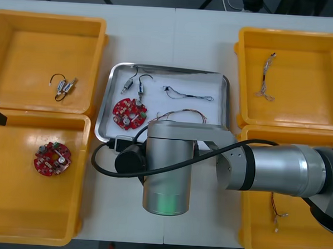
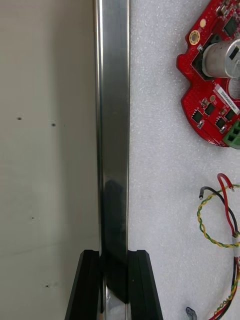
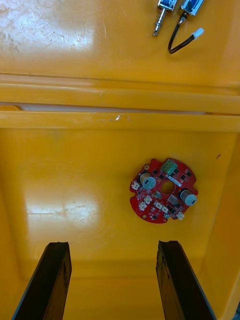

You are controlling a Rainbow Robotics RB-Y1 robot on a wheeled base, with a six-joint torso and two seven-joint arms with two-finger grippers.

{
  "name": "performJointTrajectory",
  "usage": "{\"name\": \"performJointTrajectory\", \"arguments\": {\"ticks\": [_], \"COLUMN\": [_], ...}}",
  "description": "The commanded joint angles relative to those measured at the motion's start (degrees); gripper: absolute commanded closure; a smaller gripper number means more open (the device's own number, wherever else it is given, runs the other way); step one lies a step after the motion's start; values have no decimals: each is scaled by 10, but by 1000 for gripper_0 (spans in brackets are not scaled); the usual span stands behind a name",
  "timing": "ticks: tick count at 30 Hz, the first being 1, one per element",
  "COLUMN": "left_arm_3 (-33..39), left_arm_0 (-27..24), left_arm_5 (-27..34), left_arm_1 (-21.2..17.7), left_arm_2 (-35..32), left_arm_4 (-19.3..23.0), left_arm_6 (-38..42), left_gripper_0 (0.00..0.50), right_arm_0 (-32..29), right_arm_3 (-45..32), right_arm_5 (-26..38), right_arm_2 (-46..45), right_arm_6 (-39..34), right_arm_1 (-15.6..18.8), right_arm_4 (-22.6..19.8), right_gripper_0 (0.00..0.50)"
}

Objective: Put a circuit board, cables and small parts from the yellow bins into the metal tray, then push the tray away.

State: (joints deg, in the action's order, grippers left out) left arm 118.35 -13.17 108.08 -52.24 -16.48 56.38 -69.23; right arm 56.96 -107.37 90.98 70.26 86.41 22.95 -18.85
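Note:
The metal tray (image 1: 169, 69) lies between the bins, white inside. It holds a round red circuit board (image 1: 129, 112), small metal parts (image 1: 134, 84), a black cable (image 1: 187, 94) and a red and yellow cable (image 1: 181, 115). My right arm (image 1: 169, 169) reaches over the tray's near edge. In the right wrist view my right gripper (image 2: 114, 257) is shut on the tray's shiny rim (image 2: 112, 125), with the board (image 2: 212, 95) and the red and yellow cable (image 2: 225, 215) just inside it. My left gripper (image 3: 112, 245) hangs open over the near left bin, above another circuit board (image 3: 164, 191).
The near left yellow bin (image 1: 16, 217) holds a circuit board (image 1: 52, 158). Small metal parts (image 1: 63, 87) lie in the far left bin (image 1: 26, 33). A cable (image 1: 266, 78) lies in the far right bin (image 1: 315, 48), another (image 1: 277, 211) in the near right bin.

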Motion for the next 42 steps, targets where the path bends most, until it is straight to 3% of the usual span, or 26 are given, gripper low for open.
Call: {"name": "performJointTrajectory", "arguments": {"ticks": [1,17,35,42], "left_arm_3": [15,15,15,15], "left_arm_0": [12,12,12,12], "left_arm_5": [-4,-4,-4,-4], "left_arm_1": [-28,-28,-28,-28], "left_arm_2": [-19,-19,-19,-19], "left_arm_4": [0,0,0,0], "left_arm_6": [-66,-66,-66,-66], "left_gripper_0": [0,0,0,0], "right_arm_0": [44,79,110,115], "right_arm_3": [7,65,174,234], "right_arm_5": [-6,-48,-104,-177], "right_arm_2": [7,7,-30,-46], "right_arm_6": [26,61,90,101], "right_arm_1": [6,6,-20,-31], "right_arm_4": [20,89,101,101], "right_gripper_0": [500,500,500,500]}}
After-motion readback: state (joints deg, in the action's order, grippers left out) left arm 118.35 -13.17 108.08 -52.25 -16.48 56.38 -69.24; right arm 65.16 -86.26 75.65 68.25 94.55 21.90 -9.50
